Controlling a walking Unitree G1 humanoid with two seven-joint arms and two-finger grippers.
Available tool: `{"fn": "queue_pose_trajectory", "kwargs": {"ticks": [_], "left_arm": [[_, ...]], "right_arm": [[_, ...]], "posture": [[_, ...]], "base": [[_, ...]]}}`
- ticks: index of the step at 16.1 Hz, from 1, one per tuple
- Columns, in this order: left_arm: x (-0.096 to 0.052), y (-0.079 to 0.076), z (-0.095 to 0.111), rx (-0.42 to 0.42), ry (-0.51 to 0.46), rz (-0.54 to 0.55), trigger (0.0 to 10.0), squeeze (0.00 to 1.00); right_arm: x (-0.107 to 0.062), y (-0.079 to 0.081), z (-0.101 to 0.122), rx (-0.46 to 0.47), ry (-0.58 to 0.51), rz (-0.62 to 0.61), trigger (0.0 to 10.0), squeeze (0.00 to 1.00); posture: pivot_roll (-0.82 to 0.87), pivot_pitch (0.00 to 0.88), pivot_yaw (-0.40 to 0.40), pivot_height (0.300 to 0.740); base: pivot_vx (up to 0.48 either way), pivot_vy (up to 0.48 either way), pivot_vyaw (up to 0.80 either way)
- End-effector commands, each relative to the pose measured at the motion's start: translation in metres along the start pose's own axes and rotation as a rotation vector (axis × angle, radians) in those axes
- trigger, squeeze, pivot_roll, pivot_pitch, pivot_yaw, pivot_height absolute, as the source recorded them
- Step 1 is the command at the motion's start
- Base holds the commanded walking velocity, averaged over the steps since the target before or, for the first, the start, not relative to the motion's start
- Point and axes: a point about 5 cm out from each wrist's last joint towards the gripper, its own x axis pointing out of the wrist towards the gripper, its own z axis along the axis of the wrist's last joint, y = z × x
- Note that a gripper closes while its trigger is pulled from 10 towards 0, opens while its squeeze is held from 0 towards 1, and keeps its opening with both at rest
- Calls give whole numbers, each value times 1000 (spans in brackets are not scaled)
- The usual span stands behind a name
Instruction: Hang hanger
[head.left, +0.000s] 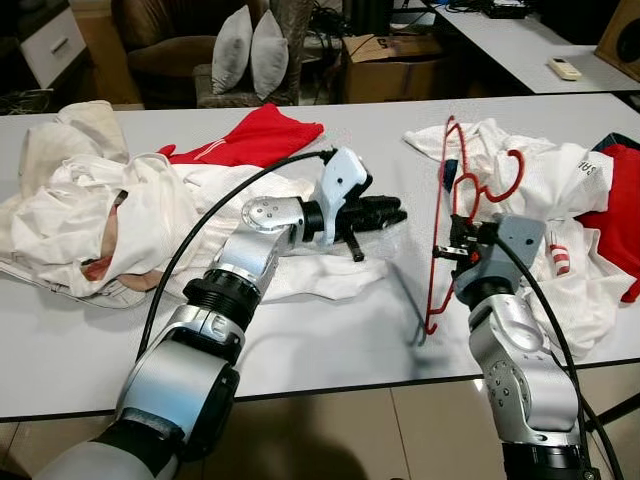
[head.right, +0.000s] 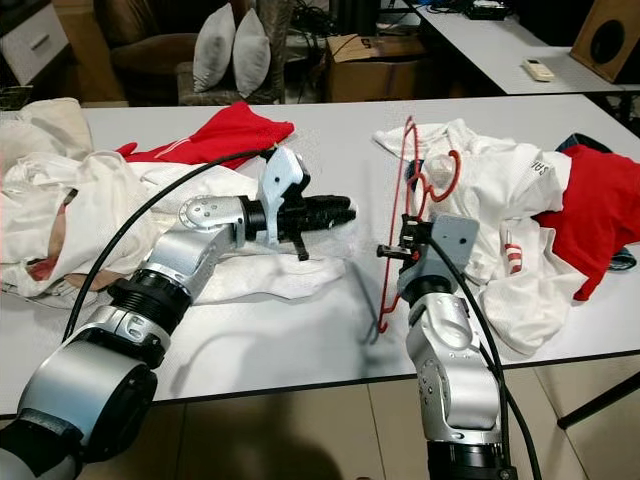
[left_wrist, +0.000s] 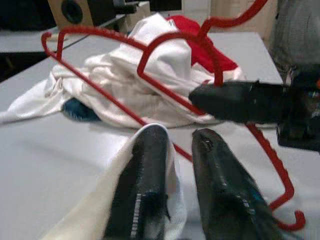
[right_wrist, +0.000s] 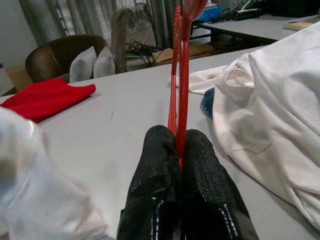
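Almost no writing can be read in these pictures. On the white garment (head.left: 560, 180) at the right side of the table, near the red cloth, there are a few dark printed letters at its edge; they look like "US", but they are small and turned sideways, so the reading is not sure. The cardboard box (head.left: 392, 62) far behind the table has no mark that can be read.
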Motion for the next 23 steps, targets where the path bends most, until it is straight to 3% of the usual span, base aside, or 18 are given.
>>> {"fn": "queue_pose_trajectory", "kwargs": {"ticks": [1,3,5,10,11,12,13,19,20,23], "left_arm": [[-2,-3,-4,4,34,-31,10000,1000],[-4,-6,-13,-5,75,-58,10000,1000],[-6,-4,-18,-1,97,-19,10000,1000],[-42,43,-14,48,162,352,10000,1000],[-58,55,-20,66,243,455,10000,827],[-65,59,-24,55,272,503,10000,541],[-70,61,-27,55,292,530,10000,0],[-73,51,-64,53,480,532,10000,0],[-78,45,-78,78,583,486,10000,0],[-83,42,-83,71,626,410,10000,0]], "right_arm": [[1,-1,-1,-9,2,-13,10000,0],[1,-1,-1,-8,3,-7,10000,0],[1,-1,-1,-9,2,-2,10000,0],[2,-4,-1,-44,18,2,10000,0],[3,-8,2,-52,14,2,10000,0],[4,-10,4,-56,11,4,10000,0],[4,-10,5,-56,10,11,10000,0],[6,-9,5,-57,22,42,10000,0],[4,-8,3,-55,29,43,10000,0],[1,-9,1,-51,38,41,10000,0]], "posture": [[-187,0,43,740],[-188,0,41,740],[-189,0,39,740],[-190,0,33,740],[-190,0,33,740],[-191,0,21,740],[-189,0,18,740],[-203,0,26,740],[-208,0,34,740],[-208,0,38,740]], "base": [[0,0,0],[0,0,0],[0,0,0],[0,0,0],[0,0,0],[0,0,0],[0,0,0],[0,0,0],[0,0,0],[0,0,0]]}}
